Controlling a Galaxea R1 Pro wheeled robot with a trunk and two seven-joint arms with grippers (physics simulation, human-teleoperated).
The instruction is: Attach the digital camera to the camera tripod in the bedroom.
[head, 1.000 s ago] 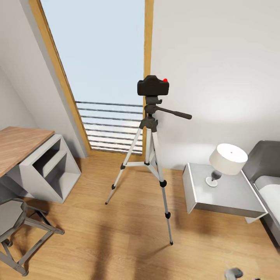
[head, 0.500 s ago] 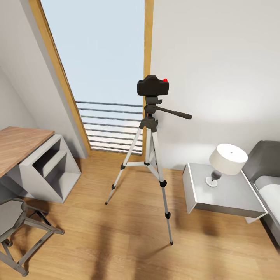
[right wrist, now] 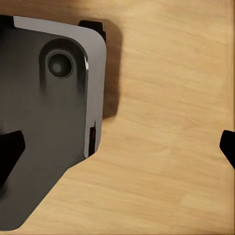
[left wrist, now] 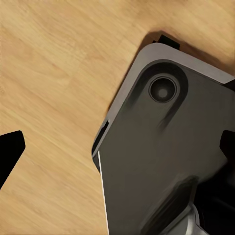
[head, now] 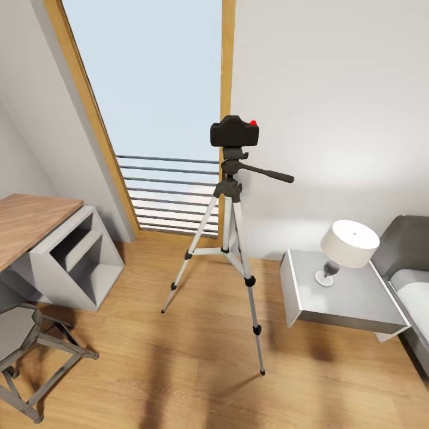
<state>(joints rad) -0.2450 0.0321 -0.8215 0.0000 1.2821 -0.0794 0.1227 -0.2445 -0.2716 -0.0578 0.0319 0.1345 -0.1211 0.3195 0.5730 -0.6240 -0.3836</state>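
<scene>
The black digital camera [head: 234,132], red button on top, sits on the head of the camera tripod [head: 230,238]. The tripod stands on the wood floor in front of the window frame, its pan handle [head: 271,173] pointing right. Neither arm reaches toward it in the head view. In the left wrist view, my left gripper [left wrist: 118,147] is open, its black fingertips [left wrist: 10,152] wide apart over the floor and the robot's grey base [left wrist: 166,161]. My right gripper [right wrist: 117,147] is open too, with nothing between its fingertips [right wrist: 10,147], above the base [right wrist: 44,122] and floor.
A wood-topped desk [head: 27,223] with a white shelf unit [head: 77,256] stands at left, a grey metal stool [head: 24,351] in front of it. At right are a white nightstand [head: 351,310] with a lamp [head: 348,244] and the grey bed [head: 411,268].
A grey gripper part that showed at the bottom right edge of the head view a second ago has dropped out of it. The camera and tripod have not moved.
</scene>
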